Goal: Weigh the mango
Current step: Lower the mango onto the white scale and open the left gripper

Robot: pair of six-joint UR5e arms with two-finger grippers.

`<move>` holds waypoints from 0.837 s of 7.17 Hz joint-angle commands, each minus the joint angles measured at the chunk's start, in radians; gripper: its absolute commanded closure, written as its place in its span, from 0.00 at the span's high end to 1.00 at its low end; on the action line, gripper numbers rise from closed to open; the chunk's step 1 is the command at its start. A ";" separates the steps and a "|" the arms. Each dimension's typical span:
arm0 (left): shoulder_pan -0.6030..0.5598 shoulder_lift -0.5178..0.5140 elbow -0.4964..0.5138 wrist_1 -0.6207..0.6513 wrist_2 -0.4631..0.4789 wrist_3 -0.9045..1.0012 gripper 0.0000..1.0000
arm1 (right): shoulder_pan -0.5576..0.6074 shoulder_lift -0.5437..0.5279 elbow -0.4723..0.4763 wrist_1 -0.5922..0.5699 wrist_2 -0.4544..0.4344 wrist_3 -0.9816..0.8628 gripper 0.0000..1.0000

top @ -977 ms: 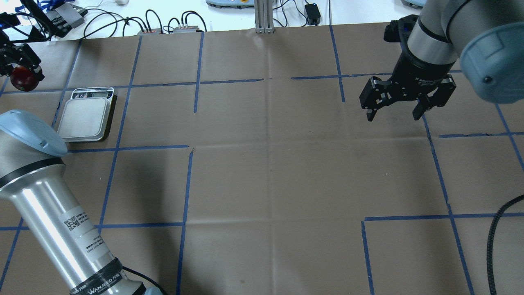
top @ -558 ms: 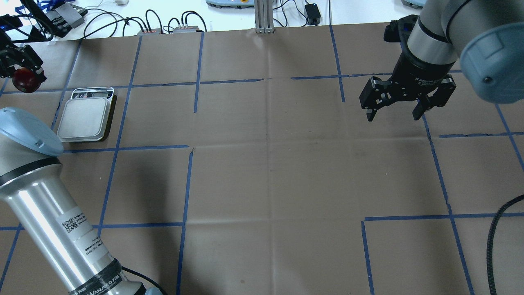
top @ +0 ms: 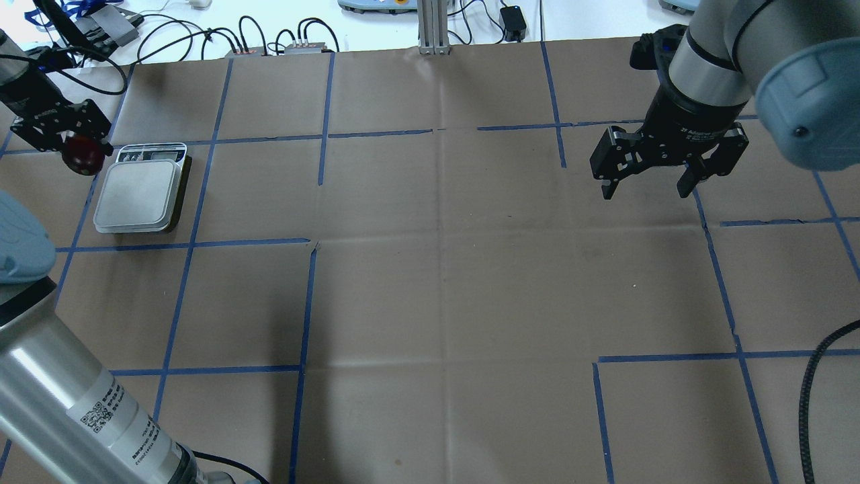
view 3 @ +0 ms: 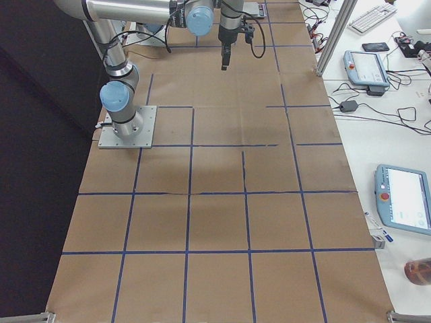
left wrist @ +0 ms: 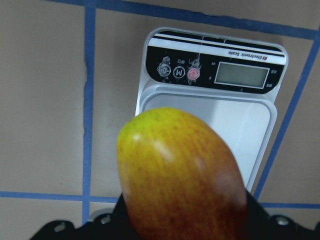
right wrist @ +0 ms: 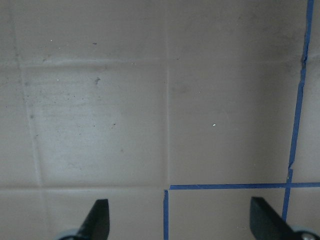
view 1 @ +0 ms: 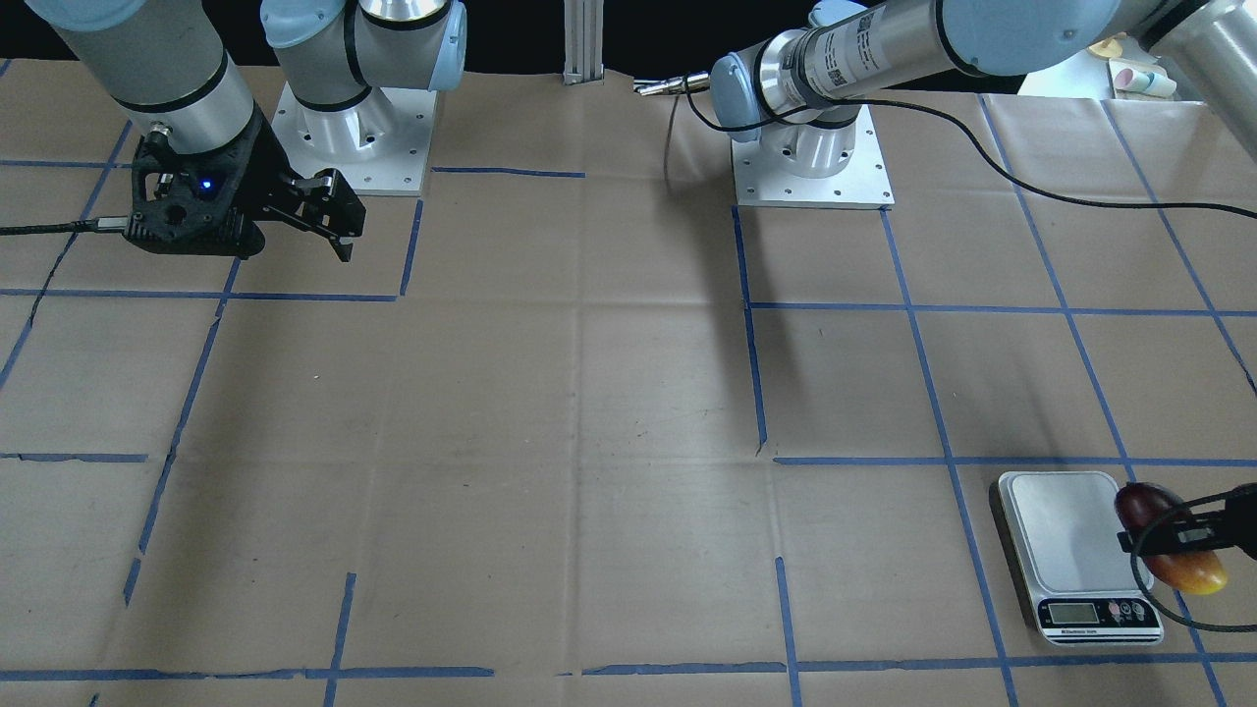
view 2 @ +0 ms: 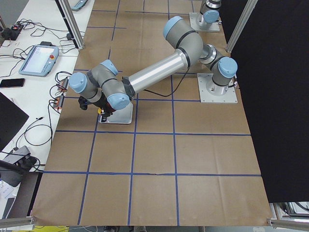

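Observation:
The mango [top: 83, 155], dark red fading to yellow-orange at one end, is held in my left gripper [top: 75, 144], which is shut on it. It hangs above the table at the left edge of the scale [top: 138, 195], near the display end. In the front-facing view the mango [view 1: 1194, 573] overlaps the right edge of the scale [view 1: 1065, 530]. In the left wrist view the mango's yellow end [left wrist: 177, 170] fills the foreground in front of the scale [left wrist: 250, 125]. My right gripper [top: 646, 187] is open and empty above the far right of the table.
Brown paper with blue tape grid lines covers the table [top: 437, 269]. Cables and small boxes [top: 269, 40] lie beyond its far edge. A black cable [top: 813, 383] hangs at the right. My left arm's large link [top: 60, 396] crosses the near left corner.
My left gripper has carried the mango to the right and nearer, from the far left edge up to the scale's side. The right arm has not moved.

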 commanded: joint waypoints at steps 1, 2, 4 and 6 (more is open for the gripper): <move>-0.010 0.035 -0.193 0.199 0.007 -0.021 0.19 | 0.000 0.000 0.000 0.000 0.000 0.000 1.00; -0.031 0.054 -0.202 0.197 0.012 -0.022 0.19 | 0.000 0.000 0.000 0.000 0.000 0.000 1.00; -0.045 0.051 -0.195 0.214 0.007 -0.077 0.73 | 0.000 0.000 0.000 0.000 0.000 0.000 1.00; -0.047 0.051 -0.195 0.330 0.009 -0.102 1.00 | 0.000 0.000 0.000 0.000 0.000 0.000 1.00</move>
